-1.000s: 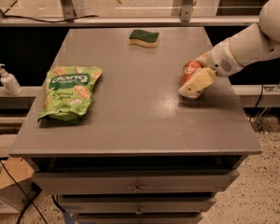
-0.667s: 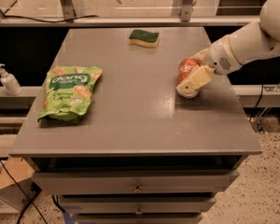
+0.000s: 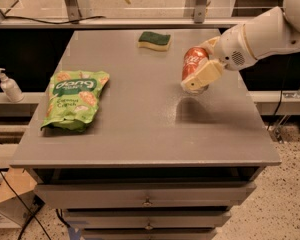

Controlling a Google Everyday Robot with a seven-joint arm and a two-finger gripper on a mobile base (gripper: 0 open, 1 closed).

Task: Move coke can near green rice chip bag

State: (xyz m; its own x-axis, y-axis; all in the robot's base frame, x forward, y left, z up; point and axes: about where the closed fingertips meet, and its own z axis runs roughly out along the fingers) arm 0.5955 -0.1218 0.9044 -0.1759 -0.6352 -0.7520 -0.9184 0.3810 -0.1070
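Note:
The coke can (image 3: 192, 63) is red with white script and is held tilted above the right part of the grey table (image 3: 140, 129). My gripper (image 3: 199, 72) comes in from the right on a white arm and is shut on the can, with a cream finger (image 3: 204, 76) across its front. The can's shadow lies on the table just below it. The green rice chip bag (image 3: 74, 100) lies flat at the table's left side, far from the can.
A green-and-yellow sponge (image 3: 154, 40) lies at the back middle of the table. A white pump bottle (image 3: 9, 85) stands on a shelf left of the table. Drawers (image 3: 147, 196) sit below the table's front edge. A metal frame runs behind.
My gripper has lifted the coke can off the table and carried it a little to the left. The bag and sponge have not moved.

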